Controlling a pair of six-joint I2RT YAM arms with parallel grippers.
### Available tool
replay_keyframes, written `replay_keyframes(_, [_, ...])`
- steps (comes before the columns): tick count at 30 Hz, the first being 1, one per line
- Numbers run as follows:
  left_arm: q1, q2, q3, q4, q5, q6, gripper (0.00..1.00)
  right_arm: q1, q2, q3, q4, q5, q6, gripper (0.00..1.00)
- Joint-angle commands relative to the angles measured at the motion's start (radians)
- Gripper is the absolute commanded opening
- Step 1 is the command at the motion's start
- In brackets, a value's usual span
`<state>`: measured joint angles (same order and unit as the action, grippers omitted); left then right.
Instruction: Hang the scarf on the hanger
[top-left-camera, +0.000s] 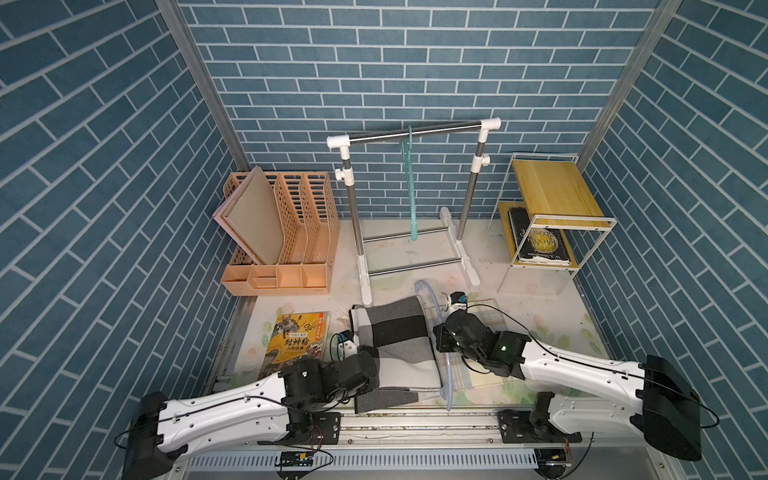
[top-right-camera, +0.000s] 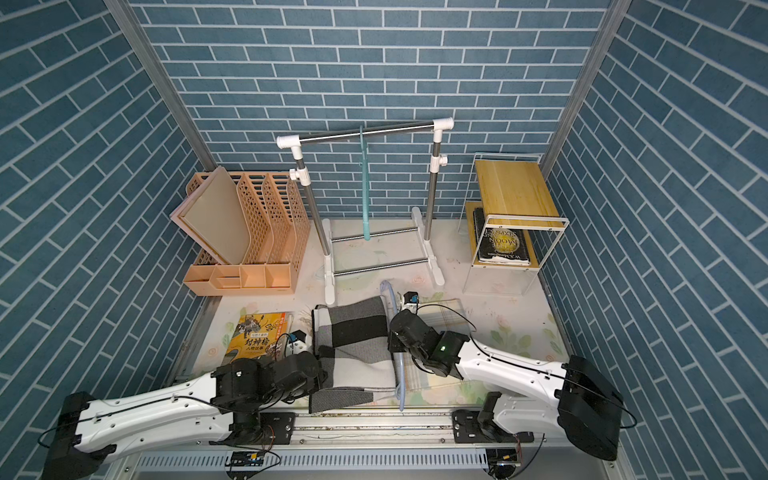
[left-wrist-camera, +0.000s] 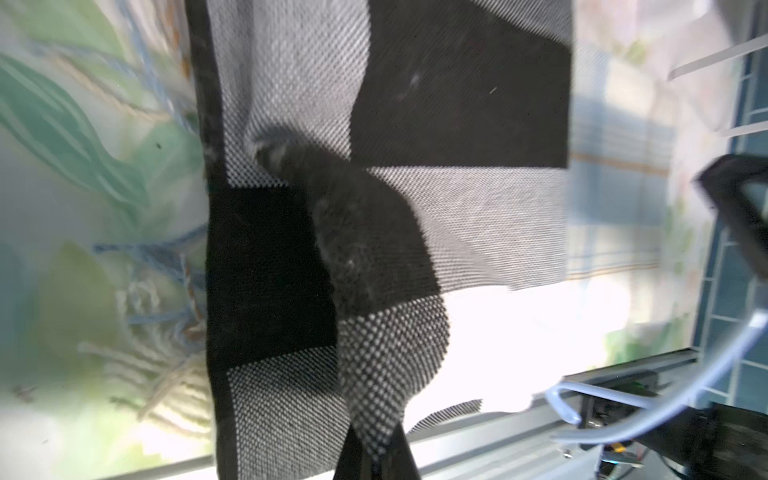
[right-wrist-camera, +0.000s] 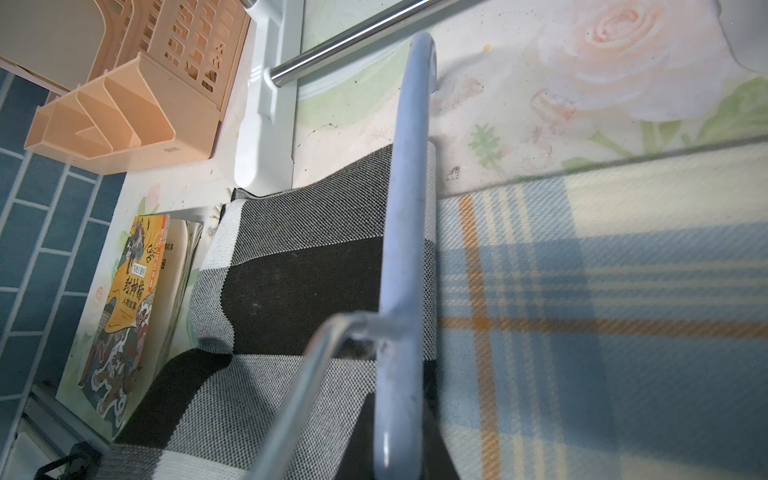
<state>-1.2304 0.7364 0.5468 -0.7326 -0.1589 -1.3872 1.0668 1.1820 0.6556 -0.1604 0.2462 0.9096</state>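
Checked scarf (top-left-camera: 395, 332) lies at six o'clock on the surface (top-left-camera: 540, 324). Left hand (top-left-camera: 365, 368) pinches its eight o'clock edge; right hand (top-left-camera: 441, 337), at three, seems to grip the hanger (right-wrist-camera: 405, 232).

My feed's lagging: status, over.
Left pincer shut on grey-and-black checked scarf. Right pincer shut on pale blue plastic hanger, over scarf's edge. Blue plaid cloth underneath.

Back left corner of the table (top-left-camera: 540, 309): file organiser (top-left-camera: 286, 232). Back middle: clothes rack (top-left-camera: 415, 134), spare hanger (top-left-camera: 411, 199) on its rail. Back right corner: shelf unit (top-left-camera: 557, 191), book (top-left-camera: 536, 241) on its lower board. Along the front edge, left to right: picture book (top-left-camera: 297, 338), scarf (top-left-camera: 395, 332), hanger (top-left-camera: 451, 382) at the scarf's right edge, over a cloth (top-left-camera: 467, 376).
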Motion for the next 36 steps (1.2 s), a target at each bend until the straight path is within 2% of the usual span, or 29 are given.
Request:
replay_keyframes(1, [-0.003,-0.033,0.049,-0.226,-0.057,-0.034,0.00,-0.008,0.021,0.012,-0.078,0.033,-0.029,0.00])
replay_keyframes(5, [-0.003,-0.044,0.064,-0.372,-0.041,-0.070,0.00,-0.008,0.039,0.019,-0.080,0.034,-0.033,0.00])
replay_keyframes(8, [-0.003,-0.019,0.055,-0.414,-0.008,-0.072,0.00,-0.008,0.045,0.019,-0.077,0.037,-0.036,0.00])
replay_keyframes(12, [-0.003,0.027,0.017,-0.374,0.024,-0.049,0.00,-0.008,0.053,0.013,-0.058,0.027,-0.036,0.00])
replay_keyframes(16, [-0.003,0.086,-0.045,-0.246,0.063,-0.030,0.00,-0.008,0.053,0.006,-0.049,0.020,-0.035,0.00])
replay_keyframes(19, [-0.002,0.107,-0.104,-0.146,0.095,-0.014,0.29,-0.008,0.053,0.002,-0.046,0.012,-0.036,0.00])
replay_keyframes(21, [-0.003,0.107,-0.082,-0.142,0.077,-0.006,0.55,-0.007,0.056,0.002,-0.044,0.007,-0.037,0.00])
replay_keyframes(24, [-0.003,0.084,0.011,-0.230,0.013,0.000,0.78,-0.008,0.063,0.008,-0.043,0.000,-0.041,0.00])
replay_keyframes(26, [-0.003,0.066,0.089,-0.293,-0.037,0.015,0.87,-0.008,0.068,0.013,-0.041,-0.004,-0.044,0.00])
replay_keyframes(31, [0.003,0.067,0.271,-0.385,-0.194,0.063,0.95,-0.007,0.063,0.023,-0.039,-0.003,-0.057,0.00])
replay_keyframes(34, [0.050,0.101,0.296,-0.294,-0.240,0.145,0.96,-0.007,0.059,0.021,-0.032,-0.005,-0.062,0.00])
replay_keyframes(36, [0.123,0.122,0.266,-0.170,-0.226,0.236,0.94,-0.007,0.058,0.017,-0.020,-0.011,-0.062,0.00])
